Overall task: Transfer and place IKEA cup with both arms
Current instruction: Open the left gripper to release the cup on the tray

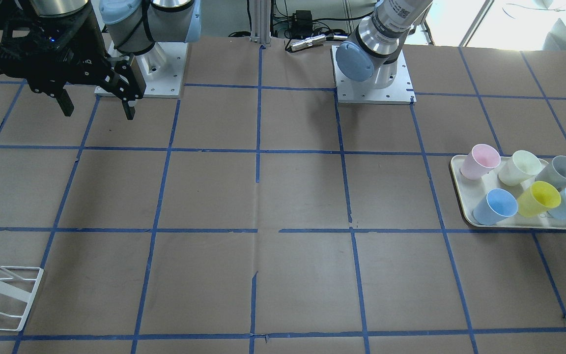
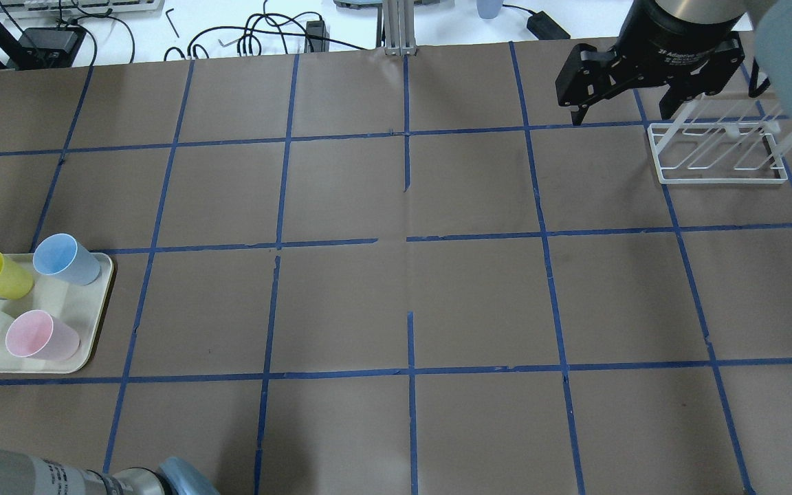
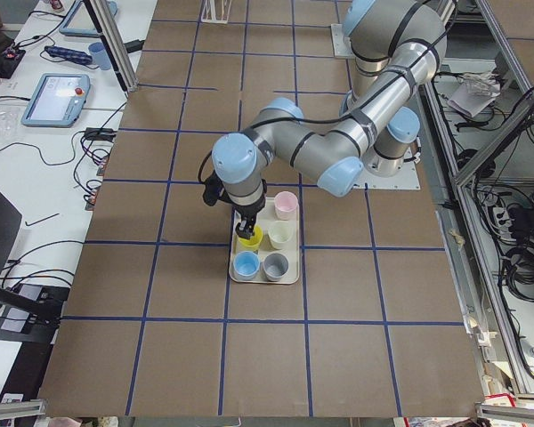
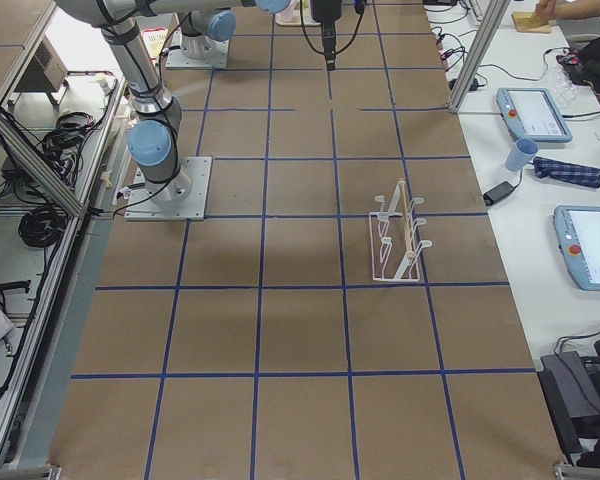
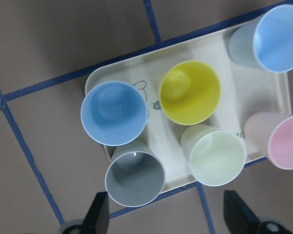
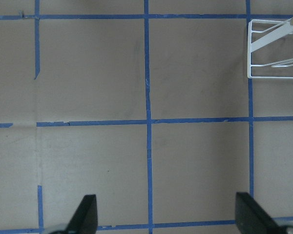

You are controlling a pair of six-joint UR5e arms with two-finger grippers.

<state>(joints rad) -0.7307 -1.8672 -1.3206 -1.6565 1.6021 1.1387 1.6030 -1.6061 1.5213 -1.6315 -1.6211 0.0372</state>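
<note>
A tray (image 1: 464,192) holds six cups (image 1: 538,198): two blue, one yellow, pink, cream, and the grey cup (image 1: 560,172). Right gripper (image 2: 621,114), labelled "2F Adaptive", fingers spread; left gripper (image 5: 166,209) likewise.

Tray (image 2: 86,302) cut by overhead view's left edge; white rack (image 1: 31,299) cut by front view's left edge.

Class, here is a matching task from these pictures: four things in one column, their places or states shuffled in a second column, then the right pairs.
1. IKEA cup
2. yellow cup
3. left gripper
4. right gripper

A. open over bare table near the wire rack
B. open above the tray
C. at a tray corner
D. in the middle of a tray row

Pairs: 1-C, 2-D, 3-B, 4-A
</note>
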